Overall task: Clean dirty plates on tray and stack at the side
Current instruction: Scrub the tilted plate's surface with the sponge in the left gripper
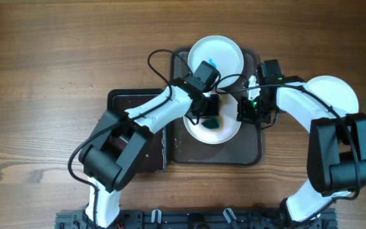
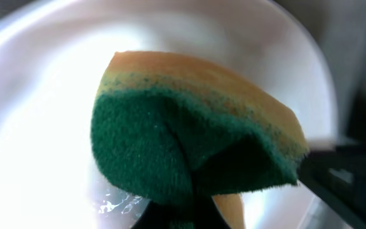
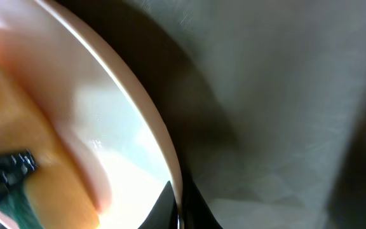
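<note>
A white plate (image 1: 224,133) sits on the dark tray (image 1: 250,152) at its front middle. My left gripper (image 1: 210,113) is shut on a yellow and green sponge (image 1: 213,122) and presses it on this plate; in the left wrist view the sponge (image 2: 189,140) is folded, green side up, on the plate (image 2: 37,127). My right gripper (image 1: 245,111) is shut on the plate's right rim (image 3: 164,146). A second white plate (image 1: 224,54) lies at the tray's back with a small blue-green bit (image 1: 212,63) on it.
A white plate (image 1: 335,95) lies on the wooden table to the right of the tray. A second dark tray (image 1: 122,102) sits to the left, under my left arm. Cables loop over the tray's back.
</note>
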